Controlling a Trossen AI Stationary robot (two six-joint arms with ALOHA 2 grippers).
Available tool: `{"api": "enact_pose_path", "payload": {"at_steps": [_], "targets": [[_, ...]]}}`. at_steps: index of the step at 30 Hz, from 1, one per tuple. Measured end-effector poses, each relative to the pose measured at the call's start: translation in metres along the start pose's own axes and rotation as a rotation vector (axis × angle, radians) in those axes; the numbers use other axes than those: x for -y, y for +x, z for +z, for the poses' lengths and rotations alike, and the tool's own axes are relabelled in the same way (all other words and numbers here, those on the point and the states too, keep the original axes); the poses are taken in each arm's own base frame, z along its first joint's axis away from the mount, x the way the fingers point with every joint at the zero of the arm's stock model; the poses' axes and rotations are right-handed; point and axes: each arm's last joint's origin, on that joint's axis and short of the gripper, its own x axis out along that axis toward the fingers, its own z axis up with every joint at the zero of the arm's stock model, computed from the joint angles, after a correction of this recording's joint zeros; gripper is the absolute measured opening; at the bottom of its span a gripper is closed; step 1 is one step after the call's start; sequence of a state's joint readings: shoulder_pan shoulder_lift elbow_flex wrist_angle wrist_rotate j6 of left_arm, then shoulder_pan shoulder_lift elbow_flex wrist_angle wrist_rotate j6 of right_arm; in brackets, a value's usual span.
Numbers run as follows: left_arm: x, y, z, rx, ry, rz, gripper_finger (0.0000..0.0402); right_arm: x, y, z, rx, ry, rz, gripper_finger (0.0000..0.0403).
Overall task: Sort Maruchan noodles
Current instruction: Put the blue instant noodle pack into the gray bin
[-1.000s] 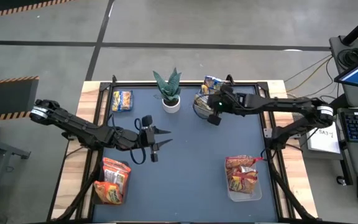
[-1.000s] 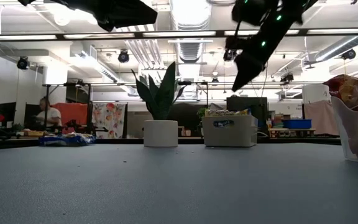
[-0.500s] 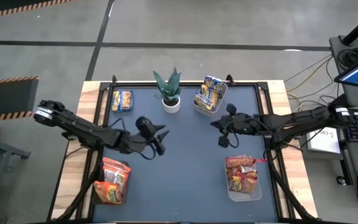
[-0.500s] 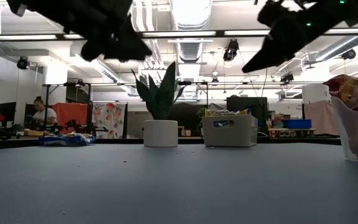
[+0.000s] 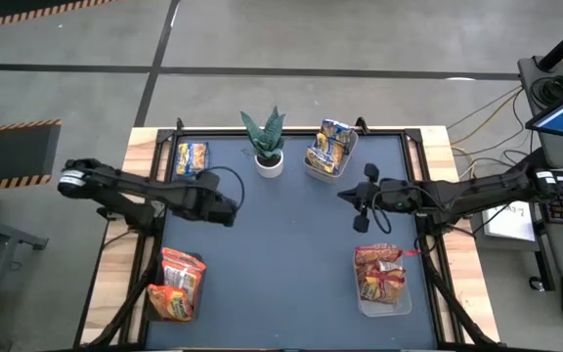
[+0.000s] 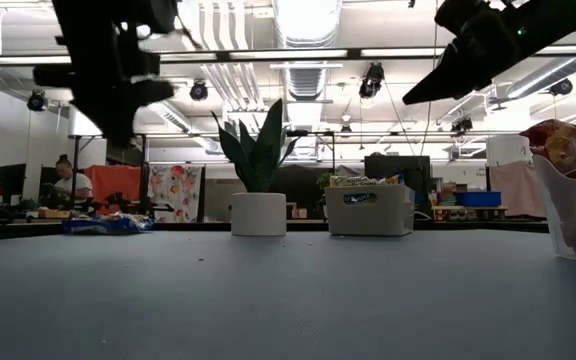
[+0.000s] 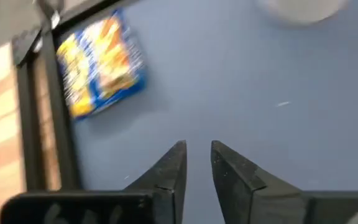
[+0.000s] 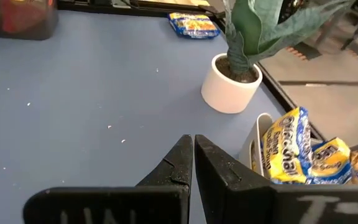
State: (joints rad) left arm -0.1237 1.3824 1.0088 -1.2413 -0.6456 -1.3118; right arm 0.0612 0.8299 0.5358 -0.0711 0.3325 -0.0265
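High view: bin (image 5: 313,168) holds yellow-and-blue packets (image 5: 328,147) (several).

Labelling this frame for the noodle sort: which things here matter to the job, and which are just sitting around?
Job:
loose yellow-and-blue packet
yellow-and-blue packets in the far bin
orange-red packets, left bin
orange-red packets, right bin

Lying about:
potted plant

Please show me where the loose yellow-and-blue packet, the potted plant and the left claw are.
loose yellow-and-blue packet (image 5: 193,157), high view, its middle.
potted plant (image 5: 269,162), high view, white pot.
left claw (image 7: 197,163), left wrist view, between fingertips.
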Motion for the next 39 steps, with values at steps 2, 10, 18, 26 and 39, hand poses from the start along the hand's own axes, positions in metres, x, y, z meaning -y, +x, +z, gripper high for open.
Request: {"api": "enact_pose_path", "payload": {"at_steps": [2, 10, 18, 26, 39], "targets": [[-0.006, 0.009, 0.003, -0.073, -0.007, 0.036, 0.0045, 0.000, -0.001, 0.000, 0.004, -0.018, -0.001, 0.0009], [-0.028, 0.045, 0.026, -0.205, 0.067, 0.136, 0.0022, 0.001, -0.002, 0.001, 0.005, -0.088, -0.001, 0.0009], [-0.046, 0.075, 0.057, -0.204, 0.035, 0.131, 0.0044, 0.001, -0.002, 0.001, 0.006, -0.094, -0.001, 0.0009], [-0.055, 0.086, 0.062, -0.212, 0.130, 0.153, 0.0120, 0.001, -0.002, -0.002, -0.022, -0.086, 0.001, 0.0009], [-0.061, 0.129, 0.043, -0.156, 0.103, 0.099, 0.0179, 0.001, -0.002, -0.002, -0.021, -0.073, 0.001, 0.0009]]}}
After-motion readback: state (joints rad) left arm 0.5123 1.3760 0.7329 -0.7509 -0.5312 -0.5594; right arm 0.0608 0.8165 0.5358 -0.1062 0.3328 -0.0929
